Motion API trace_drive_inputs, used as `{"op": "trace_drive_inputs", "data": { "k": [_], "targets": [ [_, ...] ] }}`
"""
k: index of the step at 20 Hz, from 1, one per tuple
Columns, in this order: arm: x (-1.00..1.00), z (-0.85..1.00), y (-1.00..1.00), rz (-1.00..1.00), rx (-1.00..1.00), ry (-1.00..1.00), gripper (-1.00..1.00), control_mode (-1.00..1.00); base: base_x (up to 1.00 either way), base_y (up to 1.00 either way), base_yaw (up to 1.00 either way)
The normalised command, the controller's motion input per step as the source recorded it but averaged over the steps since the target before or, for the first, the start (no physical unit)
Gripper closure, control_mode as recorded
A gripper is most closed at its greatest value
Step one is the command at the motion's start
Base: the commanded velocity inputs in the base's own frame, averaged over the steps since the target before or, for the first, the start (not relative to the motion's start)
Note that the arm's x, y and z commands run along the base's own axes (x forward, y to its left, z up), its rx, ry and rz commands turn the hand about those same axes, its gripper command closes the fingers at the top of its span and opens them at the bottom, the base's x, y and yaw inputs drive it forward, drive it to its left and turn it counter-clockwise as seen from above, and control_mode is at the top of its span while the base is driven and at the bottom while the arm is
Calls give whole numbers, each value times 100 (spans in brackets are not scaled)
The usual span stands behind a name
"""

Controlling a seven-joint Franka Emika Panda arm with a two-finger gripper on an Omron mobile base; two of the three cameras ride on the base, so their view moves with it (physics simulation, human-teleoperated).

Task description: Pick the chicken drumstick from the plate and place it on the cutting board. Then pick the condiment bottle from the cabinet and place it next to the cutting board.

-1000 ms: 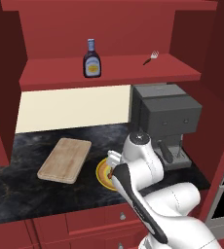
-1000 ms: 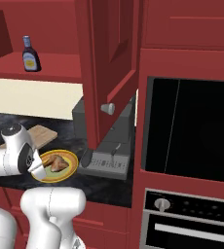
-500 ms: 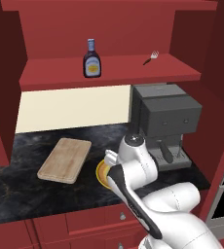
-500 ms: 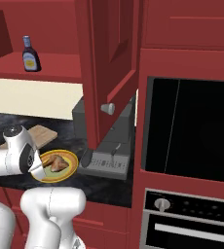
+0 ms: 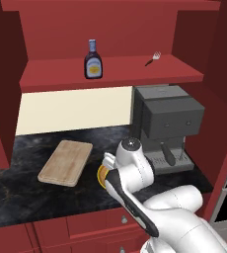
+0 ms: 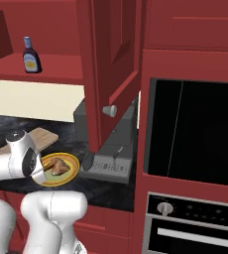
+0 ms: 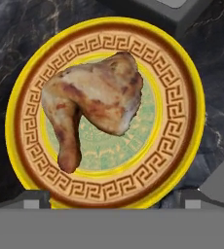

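Still on first step: hand (image 7: 112, 204) spread wide above chicken drumstick (image 7: 92, 99) on plate (image 7: 179, 121), cutting board (image 5: 66, 162) waiting at about nine o'clock; next, probably lowering and pinching the thick part.

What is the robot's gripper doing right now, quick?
Gripper: open, holding nothing, above the chicken drumstick on the plate.

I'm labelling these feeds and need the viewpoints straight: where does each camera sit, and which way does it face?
Left base view: behind the arm's left, facing the cabinet, condiment bottle, cutting board; arm lower right.
Right base view: behind its right, facing the plate and drumstick; arm lower left.
Hand view: on the hand, looking down at the drumstick on the plate; open end effector at bottom.
Shared: bottle and board in both base views.
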Motion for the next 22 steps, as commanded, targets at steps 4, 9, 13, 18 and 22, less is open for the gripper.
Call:
{"op": "trace_drive_inputs", "data": {
  "k": [4,9,13,18,22],
  "targets": [
    [23,-12,0,-1,0,1,-100,-100,0,0,0],
    [22,-12,0,0,0,1,-100,-100,0,0,0],
    [18,-14,0,0,0,0,-100,-100,0,0,0],
    [16,-16,0,0,0,0,-100,-100,0,0,0],
    [12,-18,2,0,0,0,-100,-100,0,0,0]
  ]
}}
